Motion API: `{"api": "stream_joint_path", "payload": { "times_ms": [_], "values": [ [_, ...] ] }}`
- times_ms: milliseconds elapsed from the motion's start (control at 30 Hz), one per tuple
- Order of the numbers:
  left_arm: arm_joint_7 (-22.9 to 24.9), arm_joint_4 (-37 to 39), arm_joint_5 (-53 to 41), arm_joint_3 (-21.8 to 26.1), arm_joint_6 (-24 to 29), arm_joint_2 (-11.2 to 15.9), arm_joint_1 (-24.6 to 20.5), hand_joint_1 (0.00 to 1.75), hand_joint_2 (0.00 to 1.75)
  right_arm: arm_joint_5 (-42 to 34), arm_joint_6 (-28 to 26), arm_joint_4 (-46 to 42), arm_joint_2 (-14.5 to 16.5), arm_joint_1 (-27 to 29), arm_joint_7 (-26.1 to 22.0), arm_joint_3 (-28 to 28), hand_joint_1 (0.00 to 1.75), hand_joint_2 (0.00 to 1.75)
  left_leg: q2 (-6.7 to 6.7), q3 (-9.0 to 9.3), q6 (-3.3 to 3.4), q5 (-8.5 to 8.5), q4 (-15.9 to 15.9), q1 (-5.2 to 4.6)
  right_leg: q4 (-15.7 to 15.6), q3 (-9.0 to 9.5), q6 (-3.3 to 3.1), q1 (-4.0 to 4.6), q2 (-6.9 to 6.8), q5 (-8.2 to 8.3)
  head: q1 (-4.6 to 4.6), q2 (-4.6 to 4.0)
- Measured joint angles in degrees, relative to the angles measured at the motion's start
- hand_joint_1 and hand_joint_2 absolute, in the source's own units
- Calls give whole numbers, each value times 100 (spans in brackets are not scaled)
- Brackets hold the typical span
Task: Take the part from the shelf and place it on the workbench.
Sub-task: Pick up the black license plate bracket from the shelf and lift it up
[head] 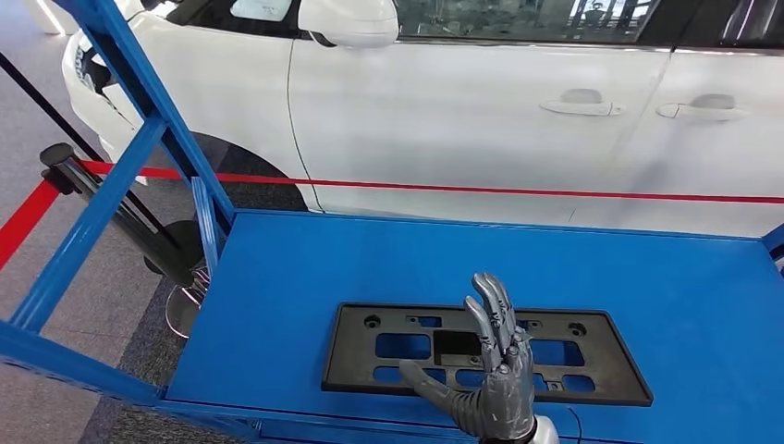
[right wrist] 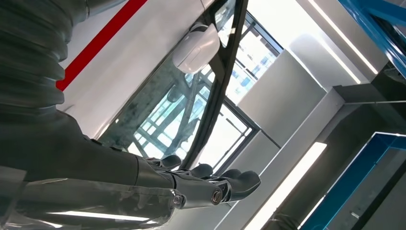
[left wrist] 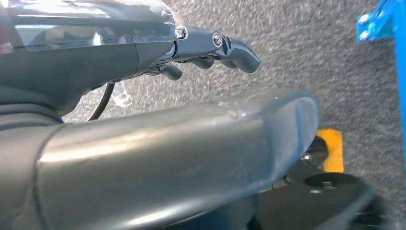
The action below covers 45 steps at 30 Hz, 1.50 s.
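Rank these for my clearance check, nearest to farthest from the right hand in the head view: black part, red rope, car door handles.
1. black part, on the blue workbench beneath the right hand.
2. red rope, beyond the bench.
3. car door handles, higher up on the white car.

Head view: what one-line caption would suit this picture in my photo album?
The robot's right hand, open, raised above a black plastic part lying flat on a blue workbench beside a white car.

A flat, black plastic rectangular plate frame (head: 481, 355) with cut-out windows and small round holes lies face up on the blue metal workbench top (head: 647, 287), long side across. It sits directly beneath and just beyond my raised right hand (head: 495, 375), which covers its middle.
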Motion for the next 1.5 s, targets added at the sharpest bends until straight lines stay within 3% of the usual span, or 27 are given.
{"api": "stream_joint_path", "payload": {
  "times_ms": [33, 67, 100, 200, 267, 333, 400, 467, 533, 567, 600, 667, 733, 767, 867, 900, 1000, 1067, 1200, 1300, 1367, 1433, 1500],
  "values": [
    [9, 0, -4, 1, -7, 0, 2, 0, 0, -2, 0, 0, 1, 4, 6, 1, 0, 175, 0, -78, 3, -154, 311, -4, 8, -43, -21, 26, -7, 26, -1, 0],
    [19, 0, -9, 2, -19, 0, 4, 0, 0, -5, 0, 0, 1, 8, 13, 1, 0, 175, 0, -77, 10, -199, 463, -9, 21, -86, -32, 50, -11, 51, 0, 0],
    [27, 0, -15, 2, -38, 0, 4, 0, 0, -7, 0, 0, 1, 12, 21, 2, 0, 175, 0, 30, 25, -133, 398, -16, 41, -130, -34, 69, -11, 72, 0, 0],
    [49, 0, -43, 2, -94, 1, -10, 0, 0, -10, 0, 0, 4, 13, 43, 8, 0, 175, -2, 743, 121, 237, -650, -62, 124, -240, -6, 101, -9, 116, 3, 0],
    [58, 0, -50, 2, -114, 2, -21, 0, 0, -12, 0, 0, 9, 4, 64, 19, 0, 175, -5, 959, 163, 309, -1049, -108, 153, -273, 52, 98, -14, 157, 0, 0],
    [69, 0, -51, 2, -132, -1, -22, 0, 0, -13, -1, 0, 11, -7, 90, 32, 0, 175, -3, 920, 200, 374, -1104, -121, 144, -284, 135, 90, -19, 213, -7, 0],
    [78, 0, -53, 3, -148, -5, -22, 0, 0, -14, -3, 0, 11, -9, 102, 37, 0, 175, 20, 872, 274, 473, -1175, -98, 236, -338, 206, 81, -11, 96, -4, 0],
    [79, 0, -54, 4, -158, -10, -30, 0, 0, -15, -4, 0, 11, -10, 105, 37, 0, 175, 44, 789, 337, 585, -1210, -83, 683, -501, 256, 60, -4, -356, 6, 0],
    [79, 0, -56, 4, -169, -11, -33, 0, 0, -15, -5, 0, 11, -10, 109, 37, 0, 175, 53, 670, 354, 673, -1201, -86, 1338, -682, 305, 33, -6, -786, 11, 0],
    [79, 0, -57, 4, -175, -11, -31, 0, 0, -15, -6, 0, 11, -8, 115, 38, 0, 175, 58, 607, 347, 712, -1190, -86, 1529, -691, 328, 15, -8, -835, 11, 0],
    [79, 0, -59, 4, -181, -11, -28, 0, 0, -15, -7, 0, 11, -7, 124, 38, 0, 175, 61, 544, 336, 746, -1173, -85, 1535, -607, 347, -5, -10, -770, 12, 0],
    [79, 0, -69, 4, -187, -19, -28, 0, 0, -12, -7, 0, 11, -7, 150, 39, 0, 175, 60, 438, 305, 797, -1122, -79, 975, -155, 361, -40, -15, -468, 13, 0],
    [84, 0, -102, 4, -188, -30, -30, 0, 0, 3, -7, 0, 11, -8, 186, 43, 0, 175, 53, 363, 251, 841, -1074, -89, 247, 310, 326, -32, -10, -330, 9, 0],
    [87, 0, -121, 4, -190, -35, -31, 0, 0, 17, -7, 0, 11, -6, 210, 46, 0, 175, 50, 341, 214, 868, -1062, -93, 41, 417, 296, -17, -5, -324, 10, 0],
    [92, 0, -161, 4, -192, -44, -35, 0, 0, 83, -5, 3, 11, 3, 309, 62, 0, 175, 47, 298, 90, 929, -1067, -84, -75, 382, 168, 8, -3, -281, 8, 0],
    [100, 0, -167, 4, -179, -45, -36, 0, 0, 110, 4, 6, 11, 3, 354, 73, 0, 175, 43, 265, 61, 860, -1009, -76, -94, 358, 114, 3, -11, -244, 1, 0],
    [147, 0, -174, 4, -122, -50, -29, 0, 0, 171, 84, 33, 11, 3, 514, 125, 0, 175, 32, 15, 23, 261, -320, -63, -126, 268, -12, 2, -33, -133, -23, 0],
    [155, 0, -179, 4, -110, -52, -24, 0, 0, 184, 120, 46, 11, 6, 560, 142, 0, 175, 30, -90, 17, 49, -10, -62, -124, 238, -29, 10, -36, -108, -27, 0],
    [157, 0, -181, 4, -109, -52, -23, 0, 0, 186, 124, 48, 11, 6, 563, 143, 0, 175, 30, -100, 16, 32, 23, -62, -124, 234, -30, 11, -37, -105, -27, 0],
    [203, 0, -232, 4, -71, -55, -19, 0, 0, 290, 238, 116, 11, 0, 679, 156, 0, 175, 30, -152, 6, -37, 341, -61, -101, 156, -28, 26, -39, -63, -27, -1],
    [285, 0, -372, -7, -31, -66, -35, 0, 0, 819, 424, 583, 50, -207, 1088, 172, 0, 175, 25, 348, 64, 212, -320, -76, -22, 27, 43, 53, -35, -1, -27, -1],
    [369, 0, -521, -30, -25, -91, -59, 0, 0, 1583, 530, 1262, 125, -569, 1601, 185, 0, 175, 17, 829, 148, 488, -1180, -96, 16, -52, 12, 73, -27, 51, -26, 0],
    [427, 0, -608, -50, -46, -119, -73, 0, 0, 2157, 540, 1737, 181, -833, 1971, 207, 0, 175, 15, 797, 179, 521, -1201, -106, -8, -62, -77, 74, -23, 94, -23, 0]
  ]
}}
